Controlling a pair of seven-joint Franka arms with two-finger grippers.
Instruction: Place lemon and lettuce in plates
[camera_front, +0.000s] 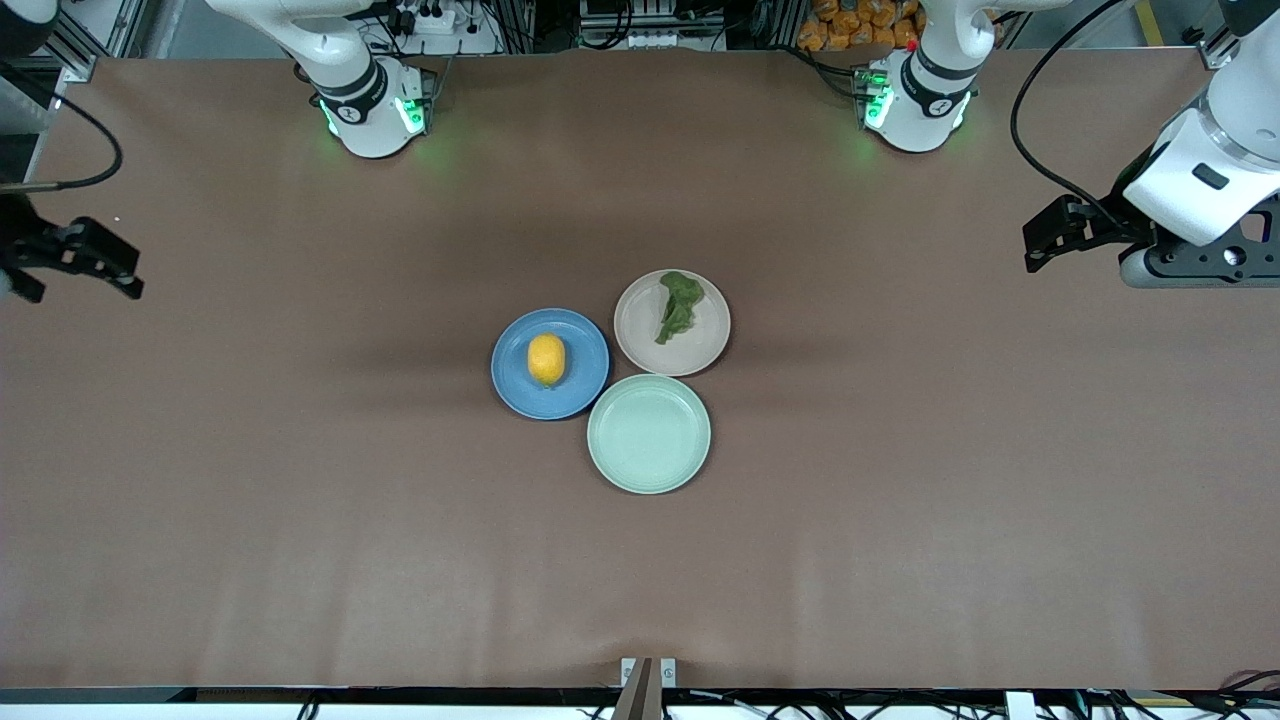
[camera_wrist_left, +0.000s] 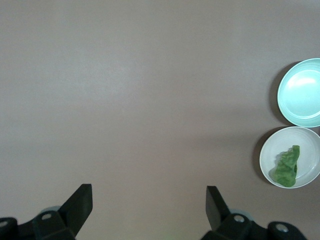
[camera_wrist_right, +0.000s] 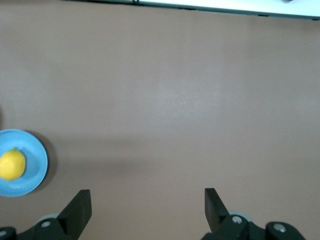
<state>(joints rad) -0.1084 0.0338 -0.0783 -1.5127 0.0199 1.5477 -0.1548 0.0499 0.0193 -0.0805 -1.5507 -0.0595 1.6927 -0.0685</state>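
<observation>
The yellow lemon (camera_front: 546, 359) lies in the blue plate (camera_front: 512, 390) at the table's middle; both show in the right wrist view, lemon (camera_wrist_right: 11, 165) in plate (camera_wrist_right: 35, 170). The dark green lettuce (camera_front: 678, 305) lies in the beige-pink plate (camera_front: 700, 350), beside the blue plate toward the left arm's end; it also shows in the left wrist view (camera_wrist_left: 286, 166) in its plate (camera_wrist_left: 310, 160). My left gripper (camera_front: 1040, 245) is open and empty, high over the left arm's end of the table. My right gripper (camera_front: 110, 270) is open and empty over the right arm's end.
An empty mint-green plate (camera_front: 649, 433) touches both other plates, nearer the front camera; it shows in the left wrist view (camera_wrist_left: 301, 92). The brown table (camera_front: 300, 500) spreads wide around the plates. Both arm bases stand along the table's top edge.
</observation>
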